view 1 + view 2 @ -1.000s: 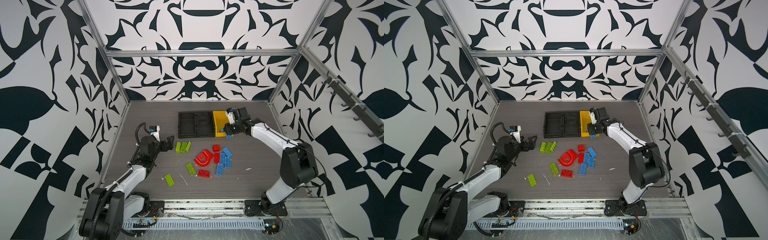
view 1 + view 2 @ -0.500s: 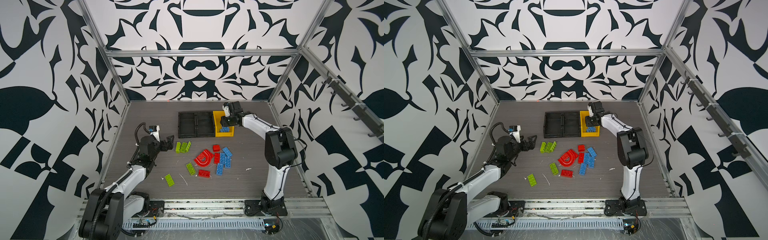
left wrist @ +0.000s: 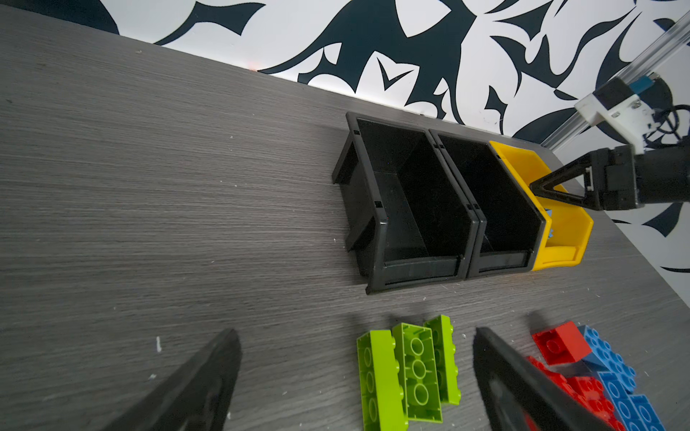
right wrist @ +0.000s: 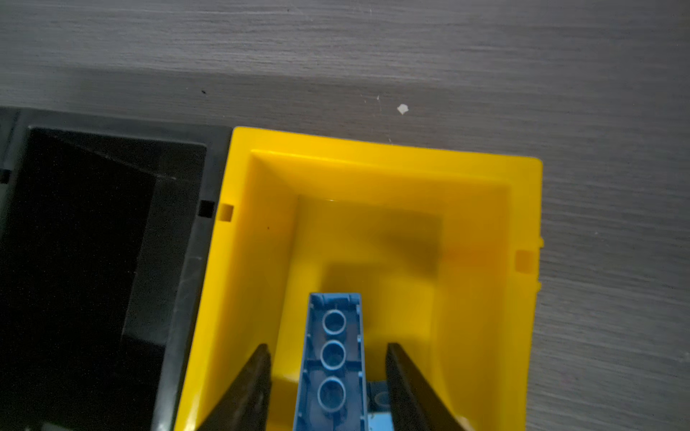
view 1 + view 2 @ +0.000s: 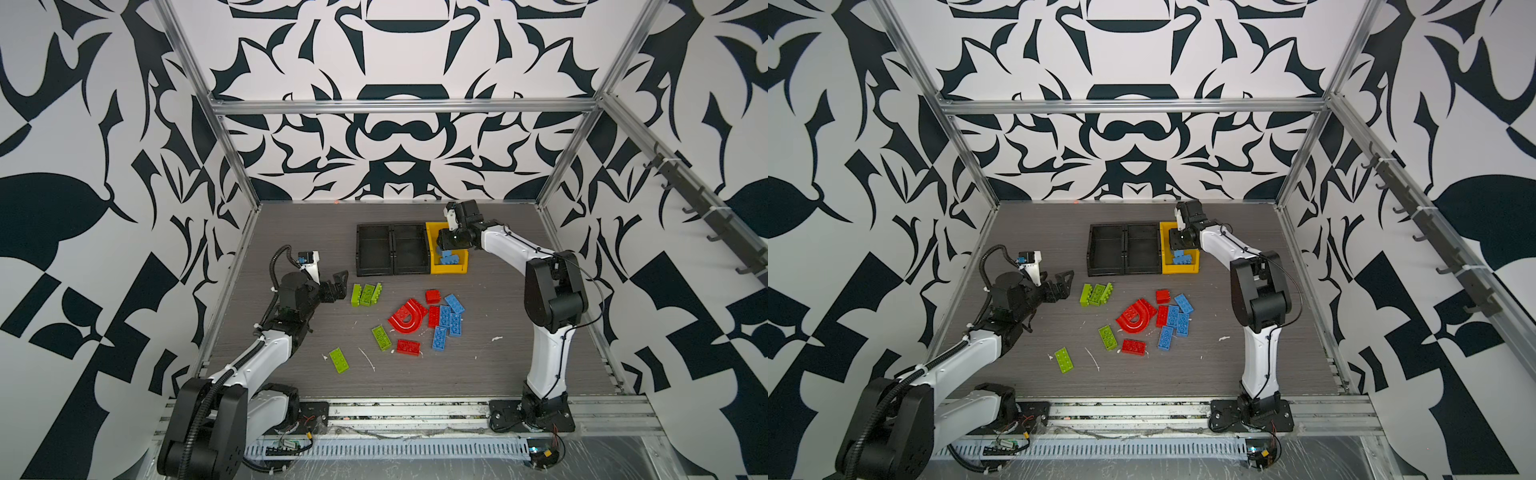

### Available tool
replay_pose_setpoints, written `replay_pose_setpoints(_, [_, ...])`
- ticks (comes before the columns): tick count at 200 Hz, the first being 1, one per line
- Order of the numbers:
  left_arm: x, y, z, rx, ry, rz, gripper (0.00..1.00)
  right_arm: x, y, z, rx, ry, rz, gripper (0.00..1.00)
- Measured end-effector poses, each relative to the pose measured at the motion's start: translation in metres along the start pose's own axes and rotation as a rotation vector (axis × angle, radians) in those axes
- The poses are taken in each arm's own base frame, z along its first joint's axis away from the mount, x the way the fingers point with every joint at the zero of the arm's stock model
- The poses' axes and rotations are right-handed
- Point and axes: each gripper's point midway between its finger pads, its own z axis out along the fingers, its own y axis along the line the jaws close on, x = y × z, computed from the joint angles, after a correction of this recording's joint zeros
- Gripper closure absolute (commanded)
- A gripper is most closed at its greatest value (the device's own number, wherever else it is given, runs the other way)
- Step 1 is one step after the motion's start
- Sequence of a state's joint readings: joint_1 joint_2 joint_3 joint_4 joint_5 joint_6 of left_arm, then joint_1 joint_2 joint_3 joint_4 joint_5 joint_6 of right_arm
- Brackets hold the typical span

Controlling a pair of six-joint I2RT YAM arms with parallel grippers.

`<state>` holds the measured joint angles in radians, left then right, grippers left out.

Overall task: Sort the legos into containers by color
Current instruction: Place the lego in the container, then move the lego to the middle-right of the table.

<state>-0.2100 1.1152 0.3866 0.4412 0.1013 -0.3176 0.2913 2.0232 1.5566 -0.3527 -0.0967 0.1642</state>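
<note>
Progress: early. The yellow bin (image 5: 447, 271), upper centre-right in a top view, holds blue only. One blue brick (image 4: 333, 354) lies underside up between the jaws of my right gripper (image 4: 326, 346), with a second blue piece partly under it. The jaws stand clear of the brick on both sides: released, nothing pinched. The two black bins (image 5: 375, 272), in a touching row with the yellow one, are empty.

Left to sort, all loose mid-frame on the table (image 5: 498, 374):
- Four blue bricks (image 5: 445, 316), packed edge to edge against the red group.
- The red arch (image 5: 406, 319) plus three red bricks (image 5: 408, 346).
- Three lime bricks (image 5: 365, 294), tipped on their sides in a tight row just below the black bins.
- Two flat lime bricks (image 5: 338, 360), studs up, at the lower left of the pile.

My left gripper (image 5: 335, 286) is spread wide and empty, just left of the tipped lime row.

Materials: the bricks are glossy hard plastic with round studs on top, hollow with tube sockets beneath. The arch is a thick half-ring. The bins are smooth moulded plastic with sloped inner walls and a low front lip; the yellow one is slightly taller. The table is matte grey wood-grain, flecked with white crumbs.
</note>
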Motion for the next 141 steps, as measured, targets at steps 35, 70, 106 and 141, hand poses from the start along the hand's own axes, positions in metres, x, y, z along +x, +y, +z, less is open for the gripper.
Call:
replay_pose_setpoints(35, [-0.003,-0.001,-0.002,0.004,-0.012,0.002,0.00,-0.001,0.001,-0.023,0.008,-0.012,0.003,0.41])
replay_pose_setpoints(70, [-0.006,-0.003,-0.003,0.007,-0.020,0.004,0.01,0.028,0.014,-0.088,0.029,-0.050,-0.015,0.41])
replay_pose_setpoints(106, [-0.008,-0.007,-0.002,0.032,-0.027,0.001,0.01,0.099,0.031,-0.133,0.027,-0.018,-0.022,0.42])
replay_pose_setpoints(141, [-0.009,-0.014,0.001,0.080,-0.033,-0.006,0.01,0.177,0.017,-0.143,0.069,0.091,0.042,0.42])
